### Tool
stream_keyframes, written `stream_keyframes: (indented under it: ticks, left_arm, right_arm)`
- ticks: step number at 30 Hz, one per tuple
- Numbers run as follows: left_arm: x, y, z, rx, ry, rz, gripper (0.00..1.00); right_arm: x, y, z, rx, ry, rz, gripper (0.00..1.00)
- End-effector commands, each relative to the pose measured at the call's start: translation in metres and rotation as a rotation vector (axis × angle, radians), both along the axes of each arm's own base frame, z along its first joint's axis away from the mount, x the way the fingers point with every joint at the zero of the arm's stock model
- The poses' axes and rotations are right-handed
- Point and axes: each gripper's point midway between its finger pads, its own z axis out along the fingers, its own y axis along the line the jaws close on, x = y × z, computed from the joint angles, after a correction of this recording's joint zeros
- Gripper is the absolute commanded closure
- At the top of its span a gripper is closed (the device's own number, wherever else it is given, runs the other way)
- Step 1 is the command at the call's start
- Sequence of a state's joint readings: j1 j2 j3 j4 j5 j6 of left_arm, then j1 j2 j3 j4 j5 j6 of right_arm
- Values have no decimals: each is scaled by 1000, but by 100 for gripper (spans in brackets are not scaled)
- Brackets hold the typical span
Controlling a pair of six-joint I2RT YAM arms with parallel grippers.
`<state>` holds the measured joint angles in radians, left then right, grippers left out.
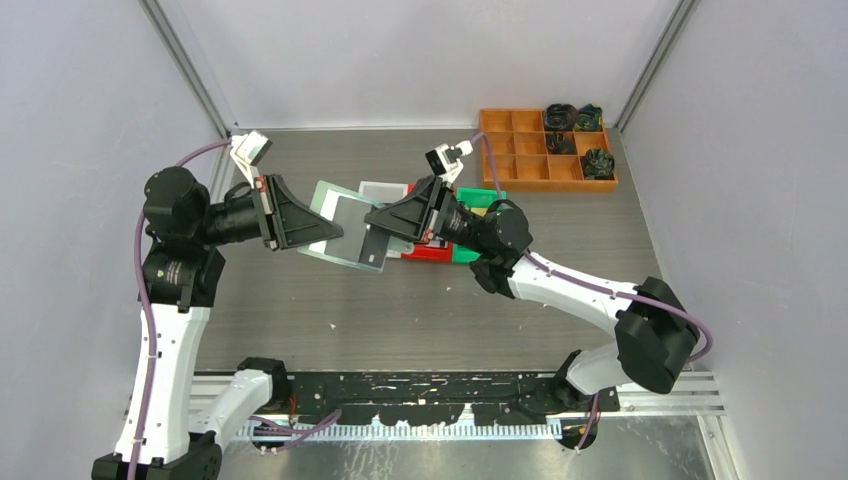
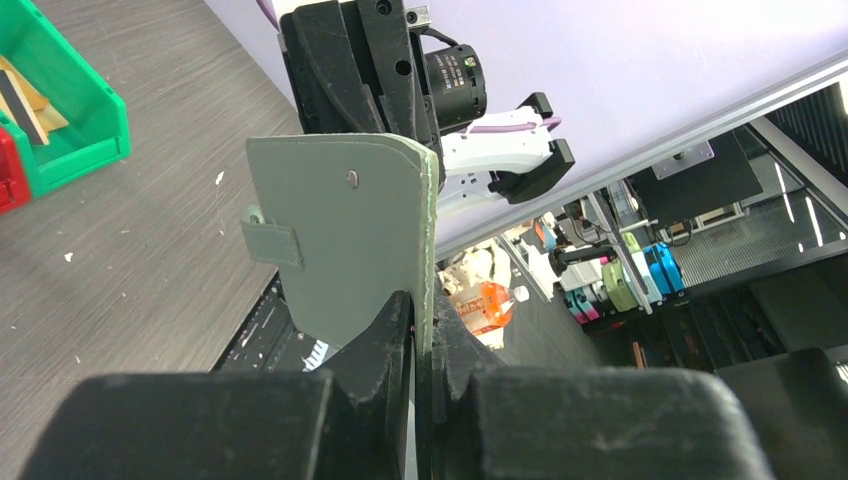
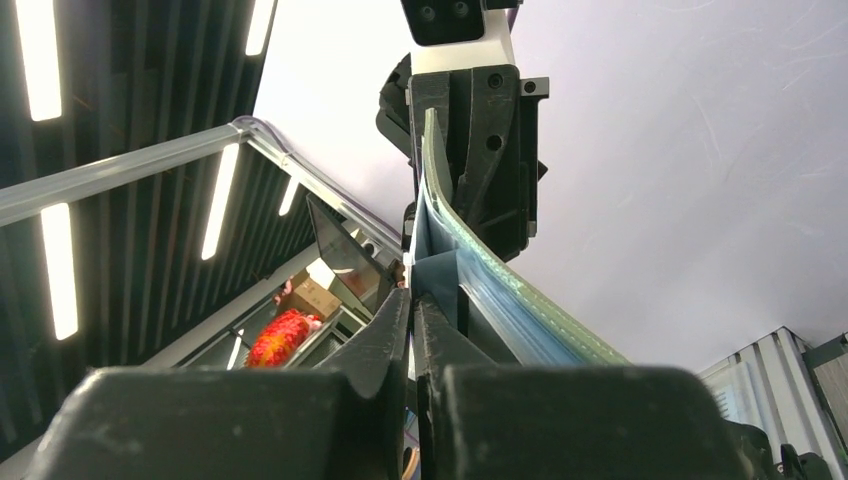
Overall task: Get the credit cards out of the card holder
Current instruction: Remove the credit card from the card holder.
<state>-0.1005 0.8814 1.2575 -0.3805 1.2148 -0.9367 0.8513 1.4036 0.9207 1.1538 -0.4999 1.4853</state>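
While the holder (image 1: pixel 335 215) hangs above the table (image 1: pixel 400 320) between my arms, my left gripper (image 2: pixel 420 330) is clamped on its edge. My right gripper (image 3: pixel 412 310) pinches what I take for a dark card (image 1: pixel 374 245) at its pocket. I judge the extraction barely begun. The holder's long axis runs gripper to gripper, slightly bowed.

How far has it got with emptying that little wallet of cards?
Partway, it seems. Some cards already appear to lie in the green bin. Right now the left gripper pinches the card holder in the air, while the right gripper grips a dark card sticking out of it. Whether more remain inside is hidden.
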Motion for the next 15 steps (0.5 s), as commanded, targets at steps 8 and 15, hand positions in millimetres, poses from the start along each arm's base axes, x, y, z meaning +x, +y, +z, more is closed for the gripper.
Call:
stream_keyframes:
  ticks: [8,15]
  left_arm:
    - [-5,5,18,-9,-94,12,100]
    - [-5,5,19,-10,-98,21,100]
  right_arm:
    - [-22,-27,15,31,-93,-44,95]
    - [-20,-26,15,18,-93,-54,92]
